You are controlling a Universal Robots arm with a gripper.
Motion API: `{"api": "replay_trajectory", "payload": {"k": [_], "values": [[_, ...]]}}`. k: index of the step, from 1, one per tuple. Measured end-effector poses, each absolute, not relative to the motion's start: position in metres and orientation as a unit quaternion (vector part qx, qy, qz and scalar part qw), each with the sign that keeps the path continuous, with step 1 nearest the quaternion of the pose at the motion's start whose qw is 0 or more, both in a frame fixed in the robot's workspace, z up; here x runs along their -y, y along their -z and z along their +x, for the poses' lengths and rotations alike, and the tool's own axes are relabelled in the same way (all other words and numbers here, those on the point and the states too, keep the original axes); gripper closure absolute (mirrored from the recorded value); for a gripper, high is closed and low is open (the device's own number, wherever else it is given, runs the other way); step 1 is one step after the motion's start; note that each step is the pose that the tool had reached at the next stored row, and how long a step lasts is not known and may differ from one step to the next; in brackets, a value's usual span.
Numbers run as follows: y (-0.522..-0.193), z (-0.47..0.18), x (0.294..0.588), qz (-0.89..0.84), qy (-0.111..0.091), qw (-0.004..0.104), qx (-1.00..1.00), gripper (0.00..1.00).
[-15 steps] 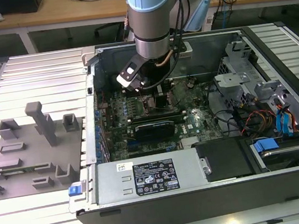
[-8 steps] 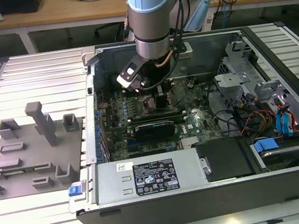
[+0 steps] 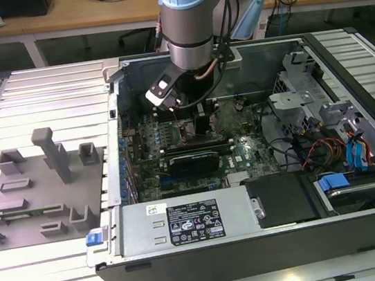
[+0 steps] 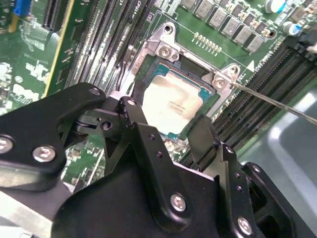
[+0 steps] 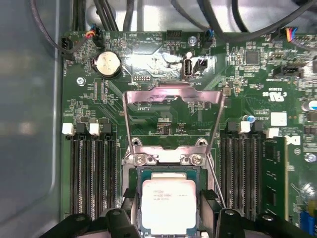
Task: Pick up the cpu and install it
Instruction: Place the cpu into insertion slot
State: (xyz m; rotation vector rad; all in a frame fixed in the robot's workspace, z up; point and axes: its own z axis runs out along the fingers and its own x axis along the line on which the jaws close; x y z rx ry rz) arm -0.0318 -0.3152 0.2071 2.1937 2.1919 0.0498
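now | cpu seated in socket | jaws open, flanking it, empty

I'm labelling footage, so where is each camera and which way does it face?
Exterior view: off the arm, looking down into the computer case; arm shows.
Second wrist view: on the wrist, slanting past open fingers at the cpu.
First wrist view: on the wrist, square to the motherboard; fingers show.
Wrist views share cpu, fingers.

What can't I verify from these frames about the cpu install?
1. Whether the cpu makes contact in the socket: both wrist views, the cpu covers the contacts.
2. The cpu's near edge: first wrist view, cut off by the picture's edge.
3. The socket: exterior view, behind the arm.
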Motion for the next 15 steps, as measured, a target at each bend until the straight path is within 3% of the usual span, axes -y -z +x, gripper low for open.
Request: {"api": "replay_trajectory", "payload": {"k": [12,14,15], "values": [[-0.220,-0.032,0.315,0.707,-0.016,0.020,-0.707,0.38],[-0.220,-0.032,0.315,0.707,-0.016,0.020,-0.707,0.59],[-0.220,-0.032,0.315,0.707,-0.016,0.020,-0.707,0.59]]}}
